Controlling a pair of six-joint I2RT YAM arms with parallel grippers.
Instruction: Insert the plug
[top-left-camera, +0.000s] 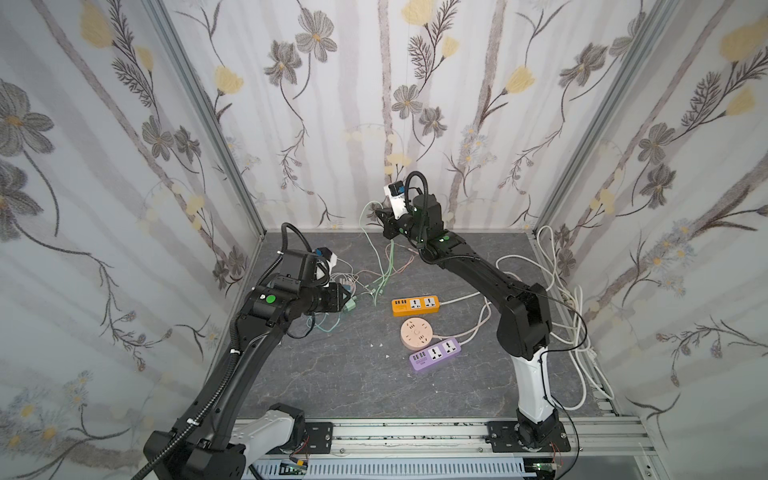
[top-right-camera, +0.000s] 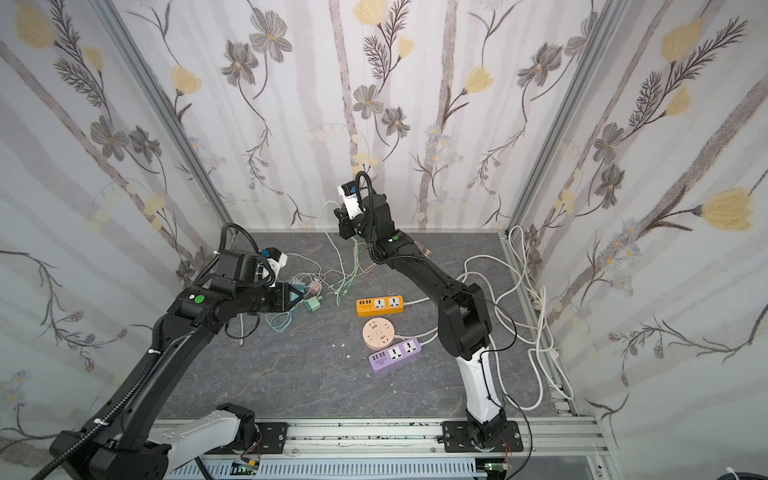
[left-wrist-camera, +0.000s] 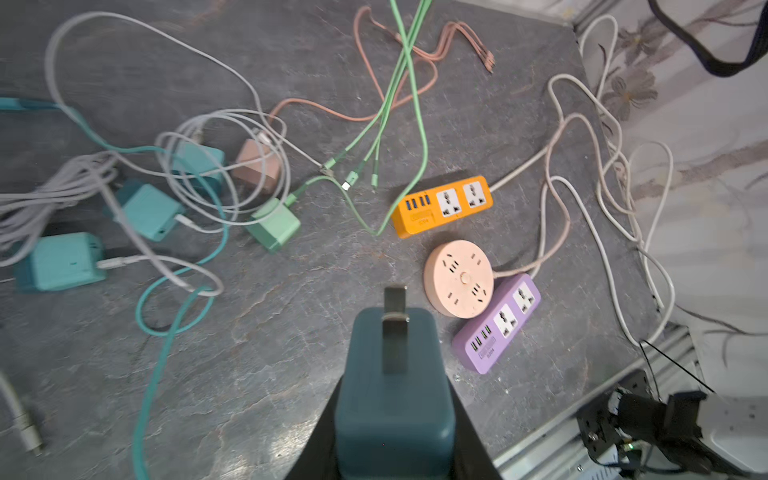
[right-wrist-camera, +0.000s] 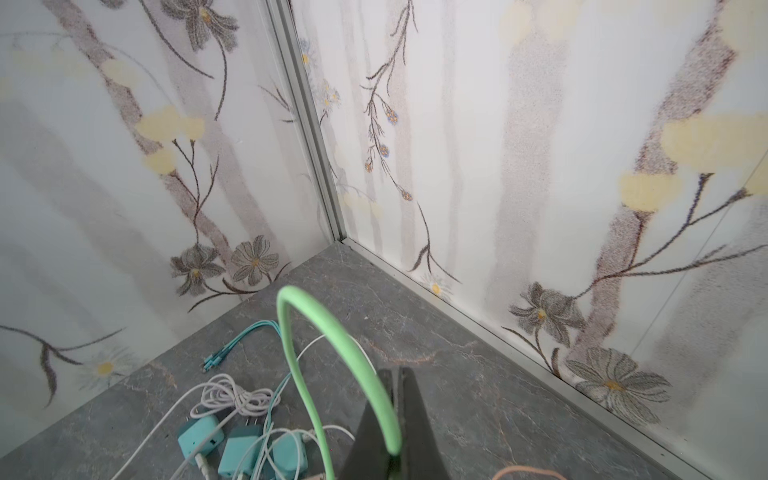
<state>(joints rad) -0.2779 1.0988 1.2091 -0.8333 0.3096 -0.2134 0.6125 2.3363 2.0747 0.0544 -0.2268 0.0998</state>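
left gripper (top-left-camera: 337, 300): partly closed, with its jaws clamped on the sides of a dark teal plug; it hangs above the table at the left edge of the cable tangle.
dark teal plug (left-wrist-camera: 394, 386): wedged between the left jaws, with a flat metal prong (left-wrist-camera: 395, 328) pointing away from the wrist and down toward the table.
right gripper (right-wrist-camera: 397, 380): pinched fully together on a green cable (right-wrist-camera: 299, 357), which arches out of the jaws in a loop. In both top views it is raised high near the back wall.
orange power strip (left-wrist-camera: 442, 205): lies flat on the table, to the right of the left gripper in both top views and well apart from the plug.
round peach socket (left-wrist-camera: 459, 278): sits between the orange strip and the purple power strip (left-wrist-camera: 496, 324), just beside the purple one; whether they touch cannot be told.
loose chargers: teal chargers (left-wrist-camera: 62, 262), a mint charger (left-wrist-camera: 274, 226) and a pink charger (left-wrist-camera: 257, 164) lie among the white cables (left-wrist-camera: 208, 124), on the far side of the held plug from the sockets.
table (left-wrist-camera: 270, 353): grey, with a stone pattern.
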